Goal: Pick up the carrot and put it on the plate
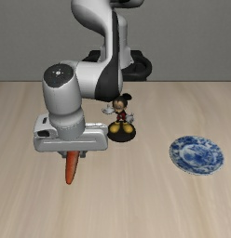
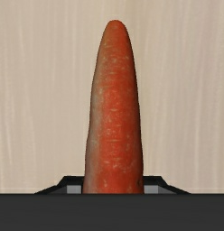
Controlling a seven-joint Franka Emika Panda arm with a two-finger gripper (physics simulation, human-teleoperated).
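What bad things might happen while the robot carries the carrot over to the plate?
1. The Mickey Mouse figurine stands close beside the gripper, between it and the blue-patterned plate. A low, straight move might knock it over.
2. The carrot is gripped near one end, and most of it sticks out forward from the fingers. It might tilt or slip out during a fast move.

Thick end of the carrot [image 1: 72,168] behind the jaws
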